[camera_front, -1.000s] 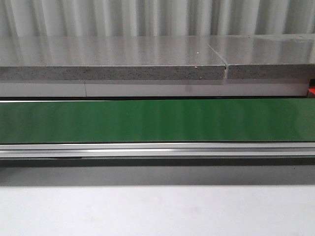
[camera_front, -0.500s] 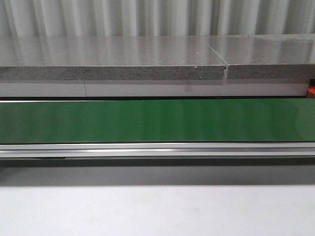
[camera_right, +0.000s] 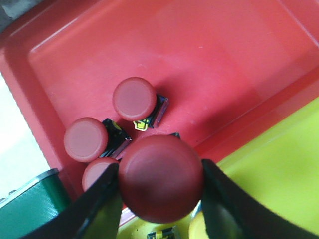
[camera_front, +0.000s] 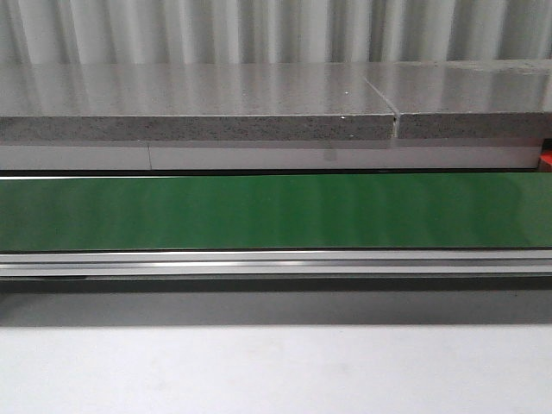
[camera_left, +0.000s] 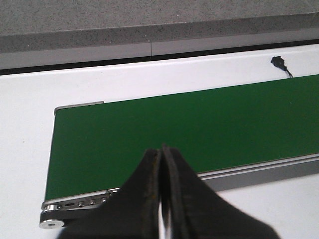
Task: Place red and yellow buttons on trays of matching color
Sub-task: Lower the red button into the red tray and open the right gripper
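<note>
Right gripper [camera_right: 160, 199] clamped on a red button [camera_right: 160, 178] above the red tray [camera_right: 219, 64]; left gripper [camera_left: 162, 164] pressed shut, empty.

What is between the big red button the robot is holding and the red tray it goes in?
The right gripper holds the red button over the near edge of the red tray. Three red buttons already sit in that corner, right under and beside it. The rest of the tray floor looks bare, so nothing blocks those spots.
</note>
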Controlling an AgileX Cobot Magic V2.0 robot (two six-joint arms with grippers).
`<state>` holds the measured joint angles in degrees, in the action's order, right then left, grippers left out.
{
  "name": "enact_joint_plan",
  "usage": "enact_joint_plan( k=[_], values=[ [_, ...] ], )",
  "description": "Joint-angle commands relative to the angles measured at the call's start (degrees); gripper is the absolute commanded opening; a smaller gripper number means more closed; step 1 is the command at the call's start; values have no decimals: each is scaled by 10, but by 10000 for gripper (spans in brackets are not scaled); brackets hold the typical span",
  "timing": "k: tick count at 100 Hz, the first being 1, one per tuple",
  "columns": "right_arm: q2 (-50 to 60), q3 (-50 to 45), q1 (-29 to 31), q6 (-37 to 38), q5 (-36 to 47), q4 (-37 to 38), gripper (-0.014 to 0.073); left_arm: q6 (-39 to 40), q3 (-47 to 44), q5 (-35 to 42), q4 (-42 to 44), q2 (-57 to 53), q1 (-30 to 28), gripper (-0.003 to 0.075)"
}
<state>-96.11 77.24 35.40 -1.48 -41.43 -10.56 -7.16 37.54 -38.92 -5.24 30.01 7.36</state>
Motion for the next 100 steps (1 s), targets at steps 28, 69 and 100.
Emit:
enact_joint_plan(
  k=[28,69,100],
  values=[
    [-25,16,4,1,84,-4,38,6,15,40,-9,3,3,-21],
    [-76,16,4,1,105,-8,38,6,15,40,-9,3,3,-21],
    [-87,16,4,1,111,-23,97,6,15,40,-9,3,3,-21]
  ],
)
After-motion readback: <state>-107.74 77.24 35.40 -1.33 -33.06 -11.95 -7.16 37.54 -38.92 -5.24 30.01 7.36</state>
